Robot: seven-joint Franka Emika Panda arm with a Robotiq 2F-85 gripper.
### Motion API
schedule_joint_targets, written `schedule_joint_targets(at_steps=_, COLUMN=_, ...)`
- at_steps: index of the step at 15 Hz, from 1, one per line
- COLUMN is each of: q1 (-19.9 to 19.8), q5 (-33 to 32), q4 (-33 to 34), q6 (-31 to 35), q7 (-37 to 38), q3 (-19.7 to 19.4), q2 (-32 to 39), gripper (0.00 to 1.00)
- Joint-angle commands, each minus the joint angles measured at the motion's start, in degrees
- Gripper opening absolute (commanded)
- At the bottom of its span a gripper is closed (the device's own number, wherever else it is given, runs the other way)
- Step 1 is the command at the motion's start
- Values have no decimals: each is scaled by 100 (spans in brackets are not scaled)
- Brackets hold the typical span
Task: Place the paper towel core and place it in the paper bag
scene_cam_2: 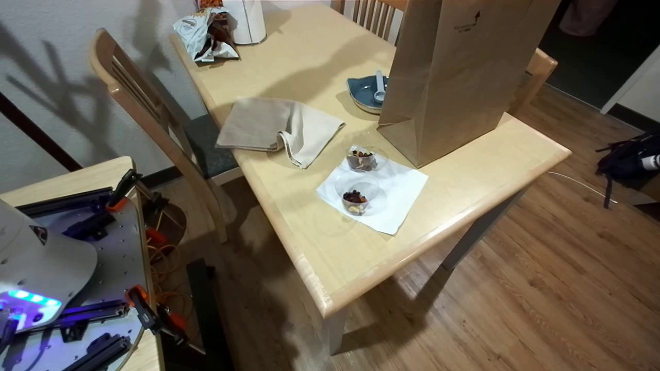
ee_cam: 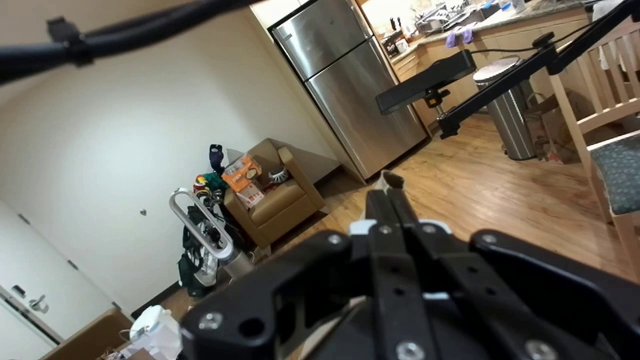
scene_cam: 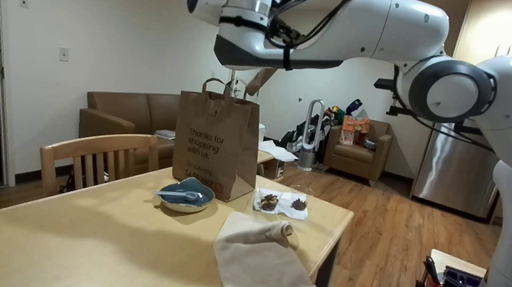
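The paper towel core (scene_cam: 260, 81) is a brown cardboard tube. In an exterior view it hangs tilted below the arm's wrist, above and just right of the bag's top. In the wrist view its open end (ee_cam: 394, 179) shows just past the fingertips. My gripper (ee_cam: 387, 197) is shut on the core, its fingers almost together. The arm hides the gripper in an exterior view. The brown paper bag (scene_cam: 219, 121) stands upright on the table with its handles up. It also shows in an exterior view (scene_cam_2: 464, 77), its top cut off. The bag's inside is hidden.
A blue bowl (scene_cam: 183, 205) with a spoon sits in front of the bag. A folded beige cloth (scene_cam: 259, 264) lies near the table edge. Clear cups (scene_cam_2: 356, 198) stand on a white napkin (scene_cam_2: 399, 206) beside the bag. A snack bag (scene_cam_2: 206, 38) and chairs (scene_cam: 98, 161) are around.
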Motion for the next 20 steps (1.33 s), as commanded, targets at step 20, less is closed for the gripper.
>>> schedule_joint_targets(at_steps=20, q1=-1440, q5=587, q4=-53, q6=1041, q7=-963, q3=953, q2=273, gripper=1)
